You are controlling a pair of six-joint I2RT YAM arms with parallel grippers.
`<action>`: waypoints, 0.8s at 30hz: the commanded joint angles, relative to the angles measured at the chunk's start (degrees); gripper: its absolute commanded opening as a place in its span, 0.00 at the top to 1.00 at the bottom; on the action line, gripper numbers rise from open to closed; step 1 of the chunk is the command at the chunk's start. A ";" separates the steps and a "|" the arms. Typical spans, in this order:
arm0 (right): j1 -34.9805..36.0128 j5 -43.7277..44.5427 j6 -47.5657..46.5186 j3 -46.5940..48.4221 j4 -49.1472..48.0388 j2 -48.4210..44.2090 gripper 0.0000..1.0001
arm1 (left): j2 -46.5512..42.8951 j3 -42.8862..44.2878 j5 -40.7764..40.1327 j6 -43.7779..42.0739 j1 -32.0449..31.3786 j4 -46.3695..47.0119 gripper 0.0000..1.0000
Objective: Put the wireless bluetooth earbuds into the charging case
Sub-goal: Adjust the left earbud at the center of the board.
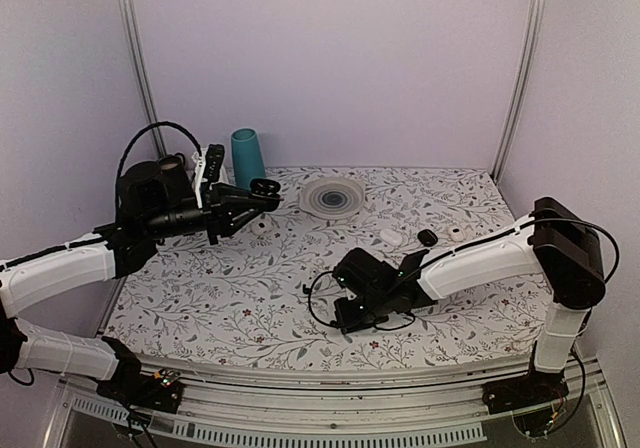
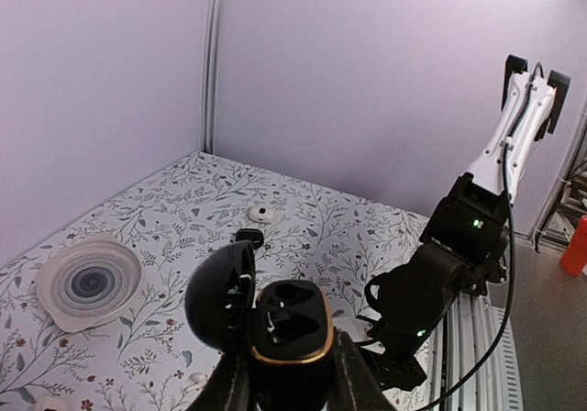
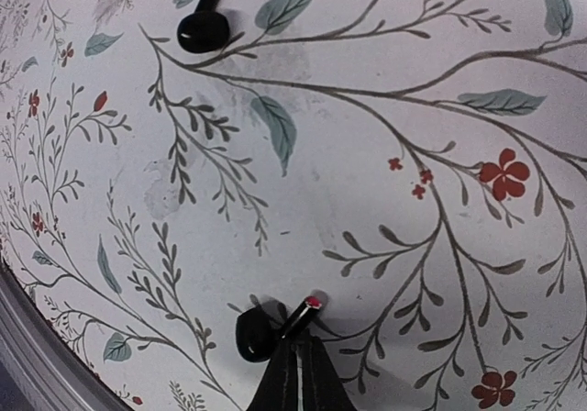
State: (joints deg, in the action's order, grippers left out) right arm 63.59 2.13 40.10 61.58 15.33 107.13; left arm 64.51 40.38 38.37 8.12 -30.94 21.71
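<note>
Care matters in the lift: with the right claw (image 3: 295, 363) pinched together beside the stem of the near earbud (image 3: 257, 333) on the worktop (image 3: 385, 154), open it, grip the stem, then raise the earbud straight and slowly toward the open charging case (image 2: 292, 324) clamped aloft in the left claw (image 2: 293, 385).

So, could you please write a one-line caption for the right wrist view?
Right gripper closed beside the stem of one earbud on the floral cloth, second earbud lying free farther ahead.

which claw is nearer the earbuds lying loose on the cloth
Right. The right claw is down at the cloth close by the loose earbuds, shut beside one of them. The left claw is raised at the back left, holding the open case.
</note>
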 commanded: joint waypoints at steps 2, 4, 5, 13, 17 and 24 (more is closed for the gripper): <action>0.55 -2.12 0.16 4.10 1.01 1.11 0.92 | -0.26 0.89 -0.12 -0.80 -0.61 -0.14 1.00; 0.28 -2.11 -0.42 5.35 1.22 1.21 0.90 | -0.37 0.86 -0.14 -0.78 -0.61 -0.18 1.00; -0.05 -2.47 -0.58 5.91 1.26 1.04 0.89 | -0.54 0.84 -0.18 -0.75 -0.59 -0.27 1.00; -1.04 -3.53 -7.70 6.15 1.39 -1.40 0.77 | -1.66 0.34 -0.75 -0.86 -0.61 -0.63 1.00; -0.60 -5.44 -14.47 4.65 1.43 -2.52 0.71 | -1.50 0.57 -0.84 -0.81 -0.64 -0.58 1.00; -0.49 -6.67 -24.34 5.36 3.68 -3.40 0.63 | -0.88 1.83 -0.82 -0.99 -0.61 -1.25 1.00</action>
State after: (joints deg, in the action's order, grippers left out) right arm 62.74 -2.52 22.92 66.70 16.97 105.67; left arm 63.88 40.38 37.98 8.12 -30.94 21.43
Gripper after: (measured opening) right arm 0.362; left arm 0.228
